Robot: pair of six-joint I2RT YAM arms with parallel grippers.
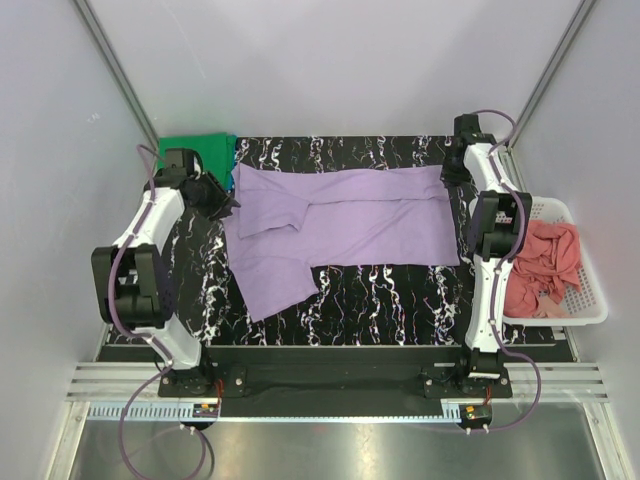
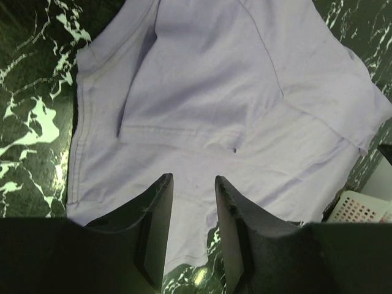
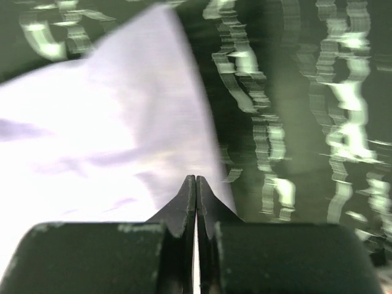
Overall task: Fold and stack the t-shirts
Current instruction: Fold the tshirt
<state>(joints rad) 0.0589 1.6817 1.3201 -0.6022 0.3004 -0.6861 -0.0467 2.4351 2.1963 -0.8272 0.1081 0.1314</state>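
Observation:
A light purple t-shirt lies spread on the black marbled table, with one sleeve folded over its body. My left gripper is open at the shirt's left edge. In the left wrist view its fingers straddle the cloth just above the hem. My right gripper is shut at the shirt's back right corner. In the right wrist view its tips sit over the shirt's edge, with no cloth visible between them. A folded bright green t-shirt lies at the back left. A salmon pink t-shirt lies crumpled in the basket. The blue shirt cannot be made out.
The white lattice basket stands on the table at its right edge, beside the right arm, and its corner shows in the left wrist view. Grey walls close in the back and sides. Bare table shows in front of the purple shirt.

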